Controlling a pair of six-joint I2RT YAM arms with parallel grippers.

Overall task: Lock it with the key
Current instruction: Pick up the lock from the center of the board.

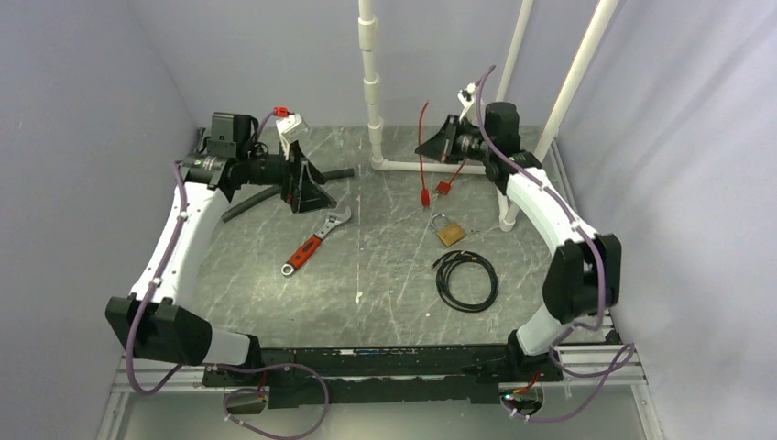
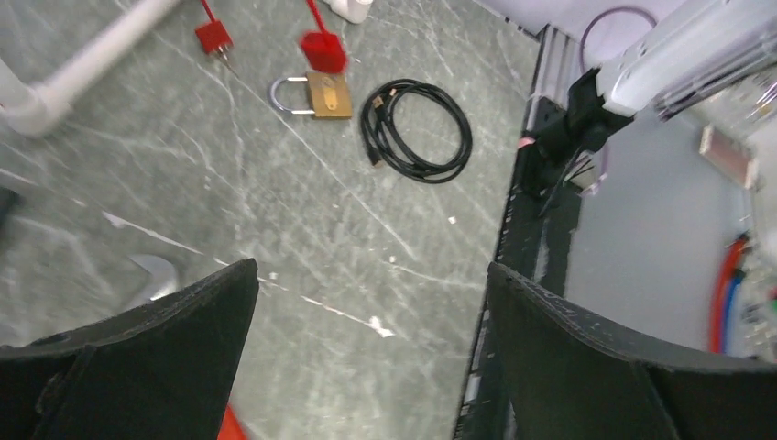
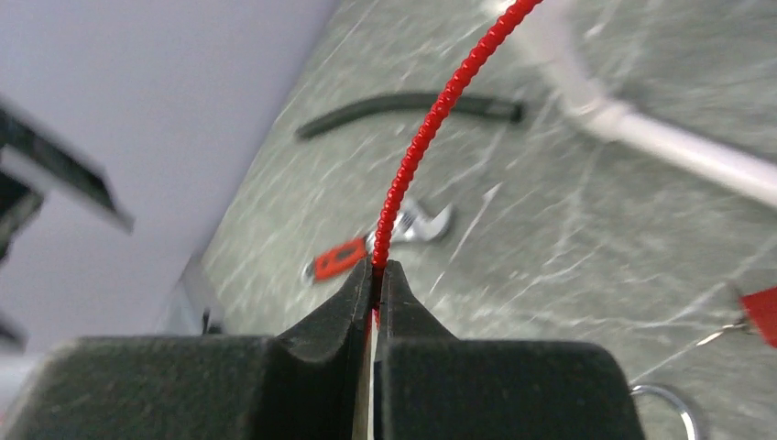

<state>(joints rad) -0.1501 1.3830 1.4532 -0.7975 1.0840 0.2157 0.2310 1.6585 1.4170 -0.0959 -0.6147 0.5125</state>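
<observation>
A brass padlock (image 1: pixel 450 233) (image 2: pixel 328 94) lies flat on the grey table, right of centre, its steel shackle (image 3: pixel 666 403) towards the back. One red-headed key lies on the table just behind the padlock, and another hangs on a red beaded cord (image 1: pixel 422 137) (image 3: pixel 431 128). My right gripper (image 1: pixel 423 149) (image 3: pixel 377 268) is shut on that cord, above its key. My left gripper (image 1: pixel 310 192) (image 2: pixel 371 275) hovers open at the back left, nothing between its fingers.
An adjustable wrench (image 1: pixel 314 244) (image 3: pixel 380 240) with a red handle lies left of centre. A coiled black cable (image 1: pixel 465 280) (image 2: pixel 417 130) sits in front of the padlock. A black hose (image 1: pixel 275 192) (image 3: pixel 412 105) and a white pipe frame (image 1: pixel 431 166) (image 3: pixel 660 137) stand at the back.
</observation>
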